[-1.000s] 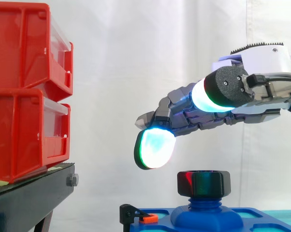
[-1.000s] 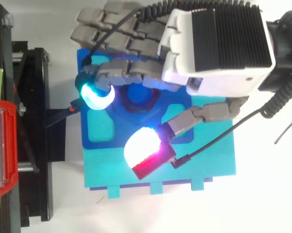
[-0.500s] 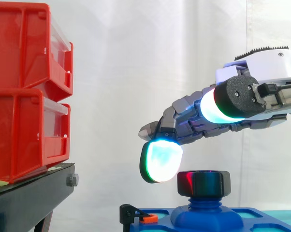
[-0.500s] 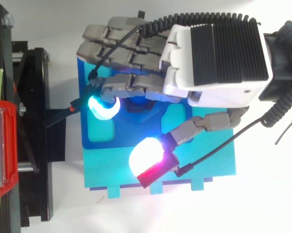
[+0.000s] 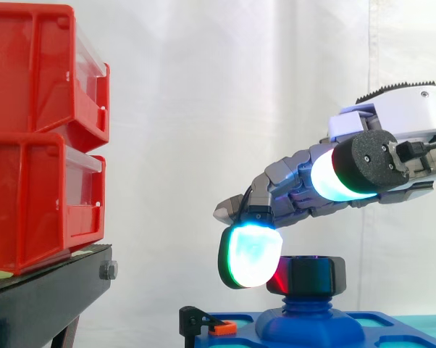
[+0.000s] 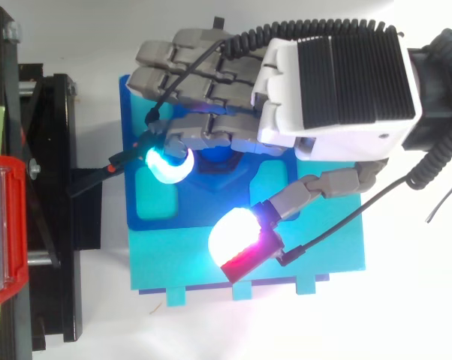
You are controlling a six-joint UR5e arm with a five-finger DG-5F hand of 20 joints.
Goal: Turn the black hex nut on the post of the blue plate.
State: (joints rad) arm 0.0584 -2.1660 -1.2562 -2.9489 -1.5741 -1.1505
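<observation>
Subject of inspection: the black hex nut (image 5: 316,274), seated on the post (image 5: 303,301) that rises from the middle of the blue plate (image 6: 149,219). All positions below are referred to the nut.

Change observed: over the last second the hand (image 6: 339,75) comes down and in toward the nut. The cyan-green pad (image 5: 250,255) of the leading finger, which a second ago hung above the nut and clear to its curtain-bin side, is now level with it and hard against that same side. In the side view the pad overlaps the nut's edge, but contact cannot be confirmed (overlap alone proves nothing). The thumb pad (image 6: 237,236), glowing white and red, stands well apart from the nut, high above it in the side view and off toward the plate's near edge from above.

State of the fingers (image 5: 294,190): lightly bent, released, grasping nothing. No opposing pad is on the nut.

Unchanged: the nut sits square on the post; the red bins (image 5: 37,138) are far from the nut.

Assessment: the approach is nearly complete, but turning has not begun. The thumb must close on the opposite flat before any torque can be applied.
</observation>
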